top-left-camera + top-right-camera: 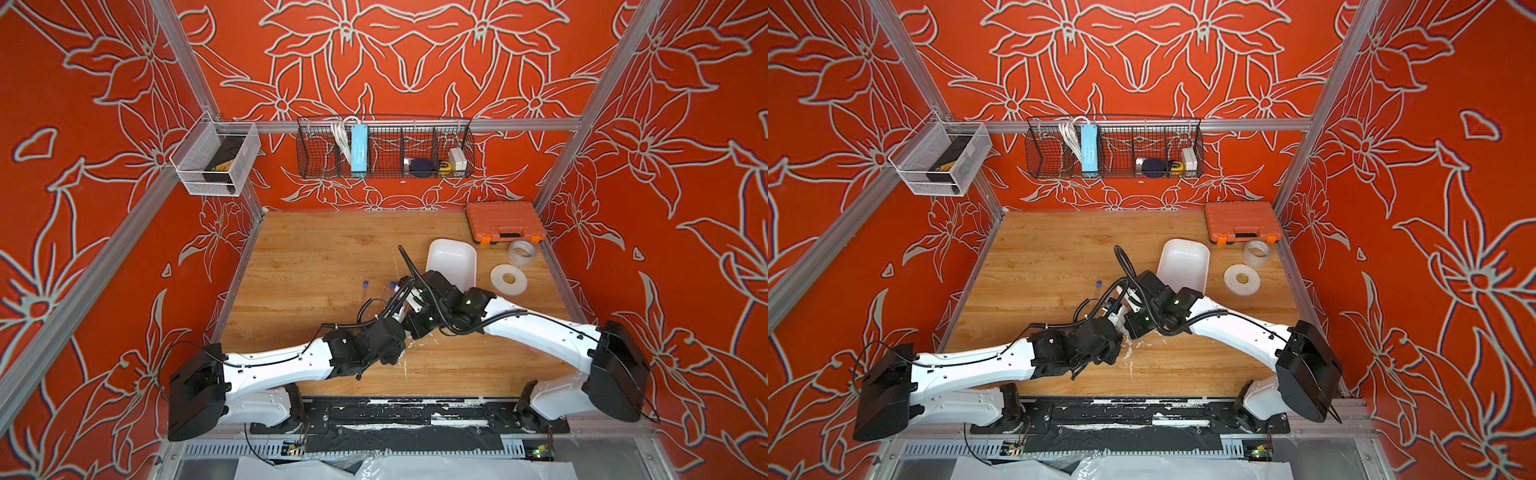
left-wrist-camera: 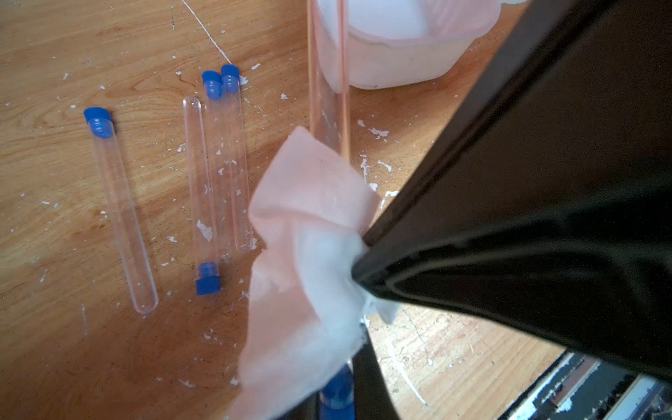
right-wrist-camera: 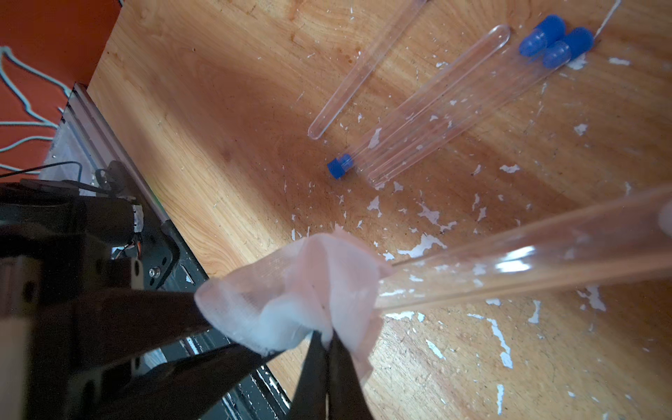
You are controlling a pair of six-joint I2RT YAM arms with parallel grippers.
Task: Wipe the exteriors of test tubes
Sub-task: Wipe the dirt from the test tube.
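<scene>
I'm clamping the left tool (image 2: 336, 398) on the capped end of one tube (image 2: 329, 109), above the table (image 2: 72, 225). My right tool (image 3: 324, 349) is pinching the tissue (image 3: 309, 291) around that tube. Four more tubes (image 2: 203, 182) are lying on the table.

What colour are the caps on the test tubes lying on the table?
Blue; the caps show best in the left wrist view.

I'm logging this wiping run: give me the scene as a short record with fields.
left tool: shut on held test tube, near its blue cap
right tool: shut on tissue
tissue: bunched over part of the held test tube
loose test tubes: four, capped, lying on table
</scene>
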